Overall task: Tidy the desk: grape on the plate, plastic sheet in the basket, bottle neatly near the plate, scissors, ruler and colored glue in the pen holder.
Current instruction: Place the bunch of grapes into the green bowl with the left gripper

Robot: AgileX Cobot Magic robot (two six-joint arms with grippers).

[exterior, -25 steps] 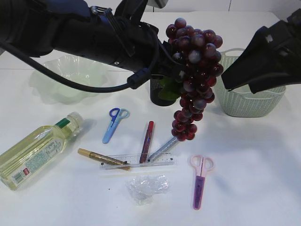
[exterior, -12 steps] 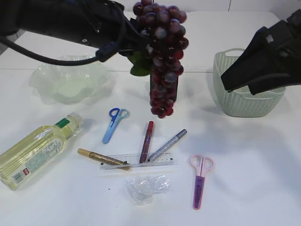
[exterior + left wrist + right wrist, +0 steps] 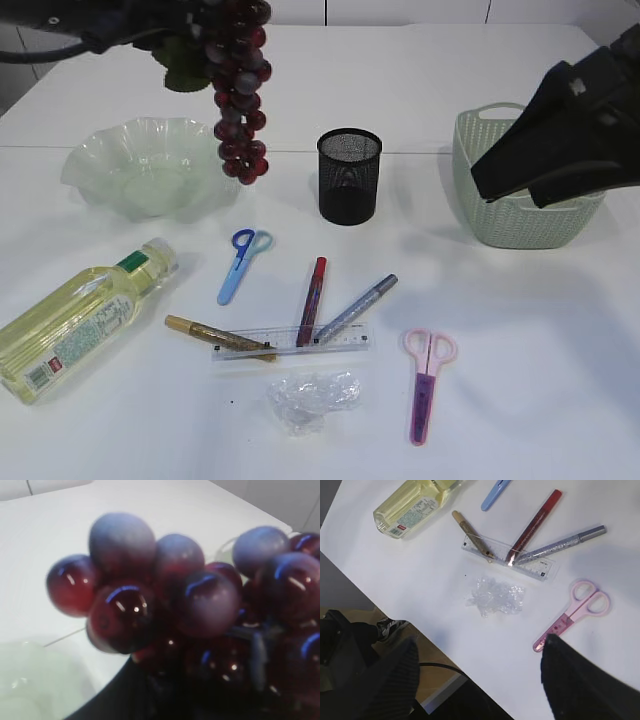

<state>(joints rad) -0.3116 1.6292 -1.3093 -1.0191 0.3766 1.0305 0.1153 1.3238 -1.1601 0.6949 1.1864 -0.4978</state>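
Grapes [image 3: 238, 90] dangling high beside the plate [image 3: 140, 180], clamped at the stem end in the left pincer [image 3: 190, 30]. Heavy-ish, floppy cluster, berries liable to swing; best held by the stalk. Right pincer [image 3: 480, 675] spread wide, empty. Exterior angle gives the hang; left wrist only blurred berries; right wrist, plastic sheet [image 3: 496, 596] on the tabletop [image 3: 620, 545].

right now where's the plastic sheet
In the exterior view the plastic sheet lies crumpled near the front middle of the table, just in front of the ruler and left of the pink scissors.
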